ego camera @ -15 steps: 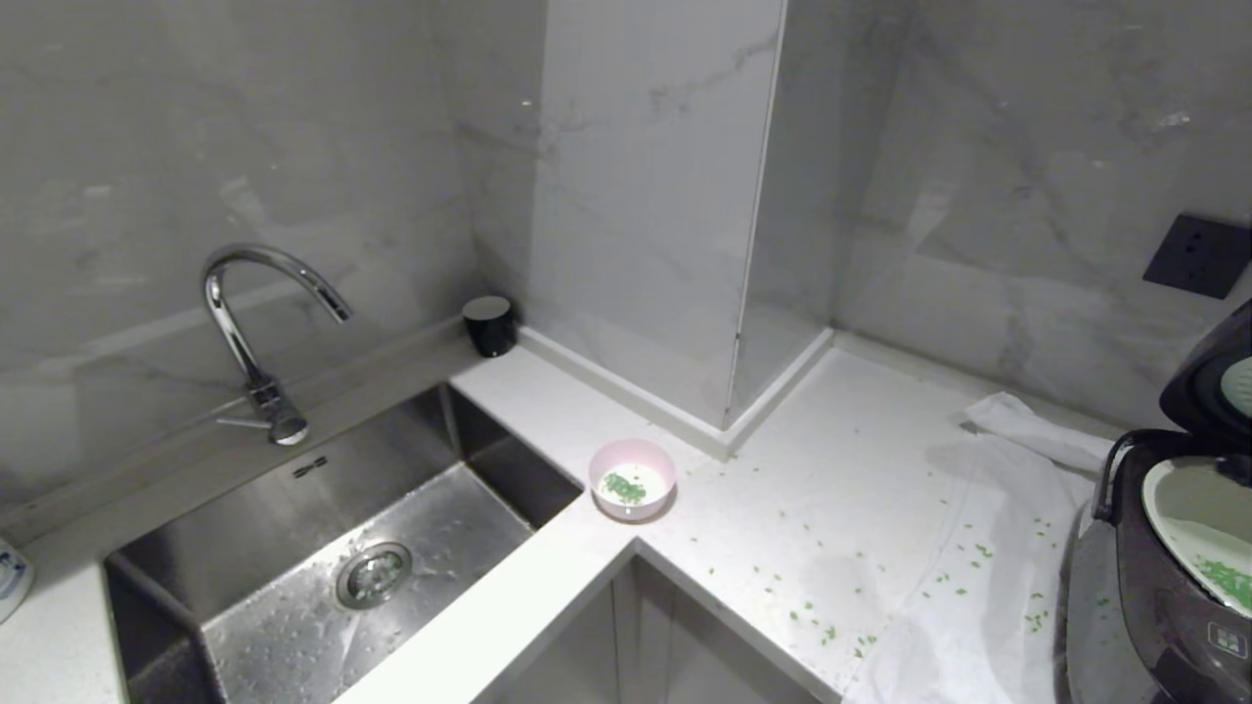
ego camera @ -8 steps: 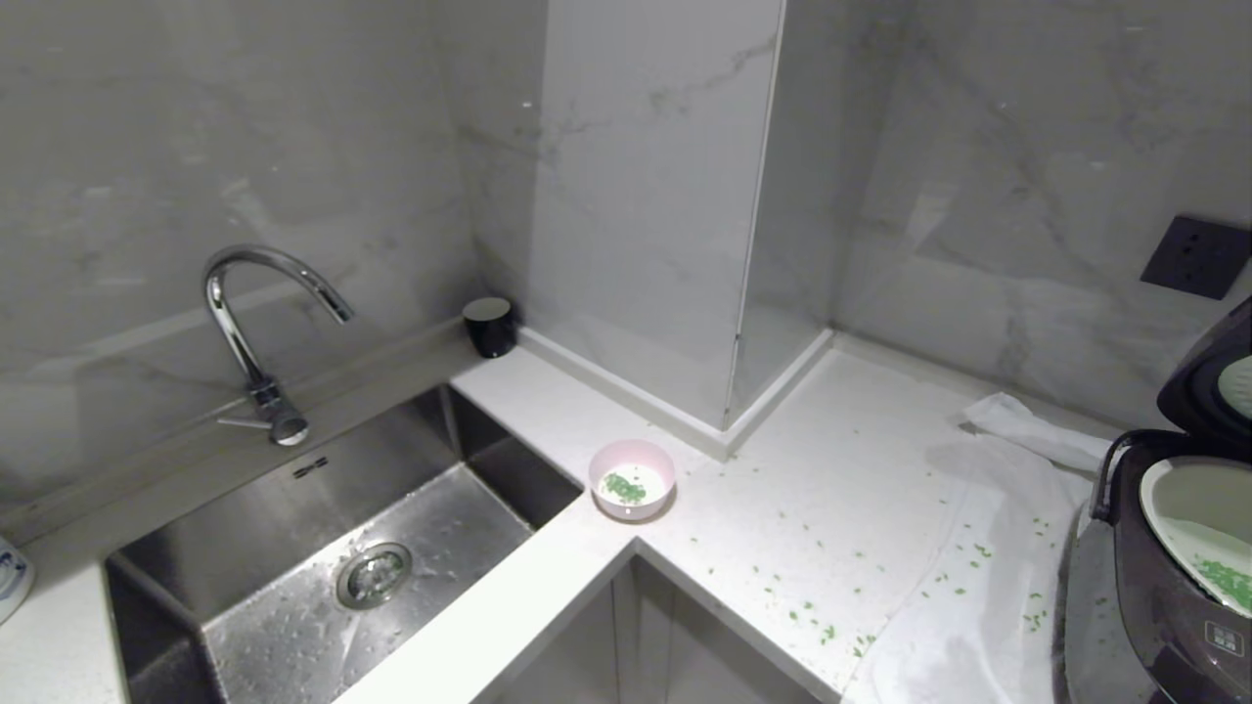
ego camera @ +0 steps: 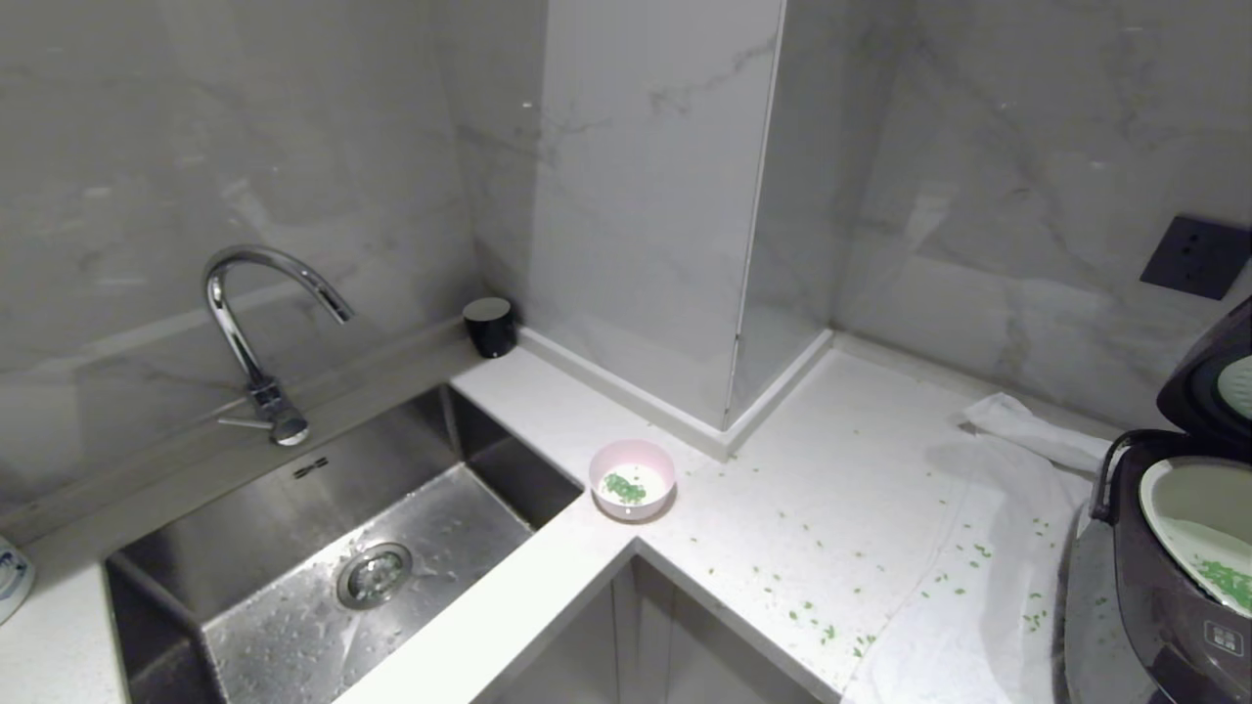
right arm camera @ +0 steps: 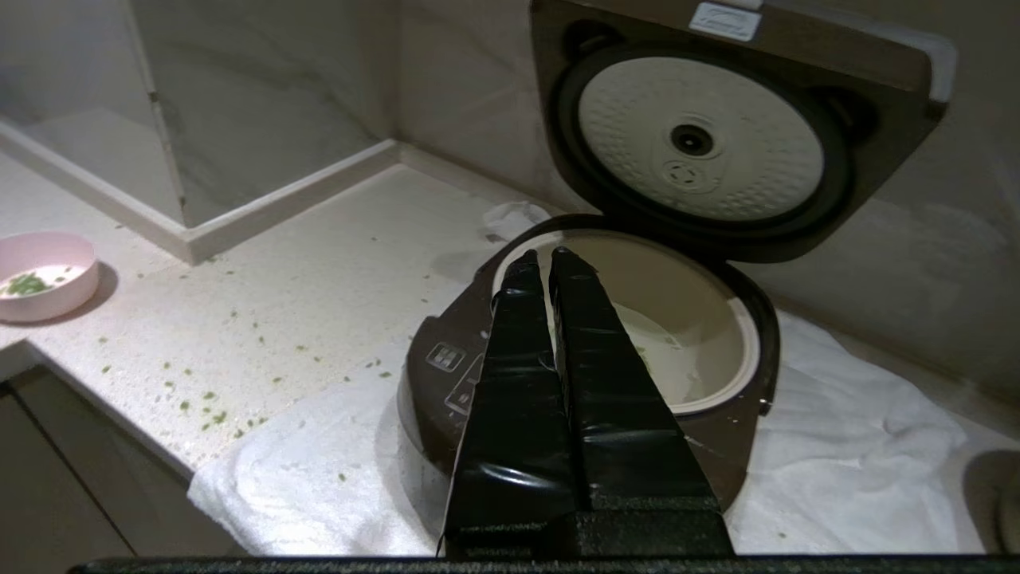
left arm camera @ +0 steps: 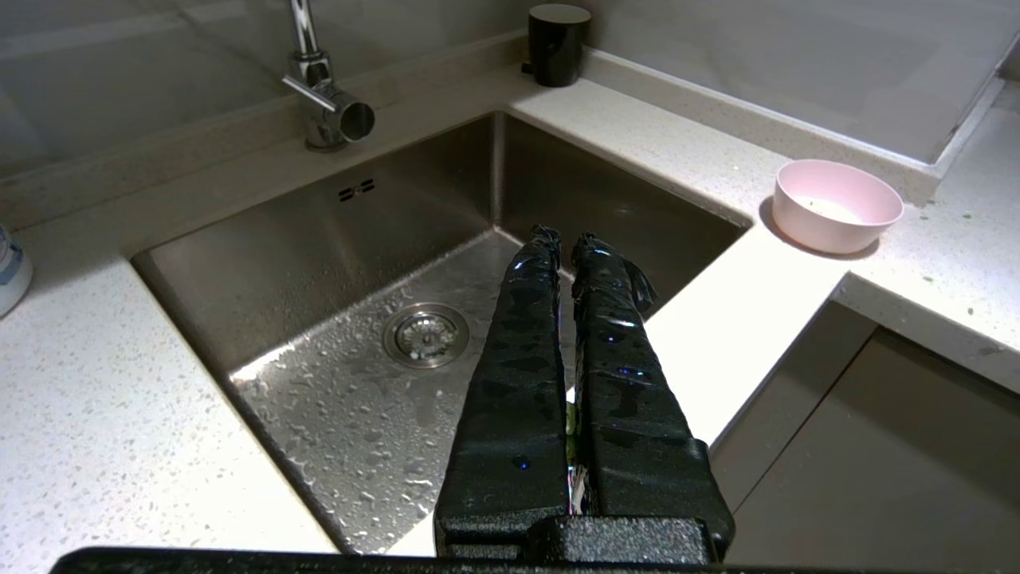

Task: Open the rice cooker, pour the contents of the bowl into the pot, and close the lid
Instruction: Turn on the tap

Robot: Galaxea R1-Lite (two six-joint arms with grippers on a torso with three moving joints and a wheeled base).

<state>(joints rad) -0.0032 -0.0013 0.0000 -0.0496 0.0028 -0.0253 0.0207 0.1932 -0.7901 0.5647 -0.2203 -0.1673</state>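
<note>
The rice cooker (right arm camera: 590,375) stood on a white towel (right arm camera: 837,446) with the lid (right arm camera: 717,135) raised upright behind the pot (right arm camera: 685,319), leaving the pot mouth exposed. A small patch of green bits (ego camera: 1230,579) lay inside the pot, and more were scattered across the towel and the countertop (ego camera: 841,460) on the sink side of the cooker, judged to be spillage from pouring. The bowl (ego camera: 632,479) sat upright on the countertop, well apart from the cooker at the sink (ego camera: 333,557) corner, with a few green pieces (ego camera: 623,487) remaining in it. The right gripper (right arm camera: 542,257) was in front of the cooker, fingers pressed together and holding nothing. The left gripper (left arm camera: 564,237) hung over the sink, likewise closed and empty, judged parked. The lid was not yet closed.
</note>
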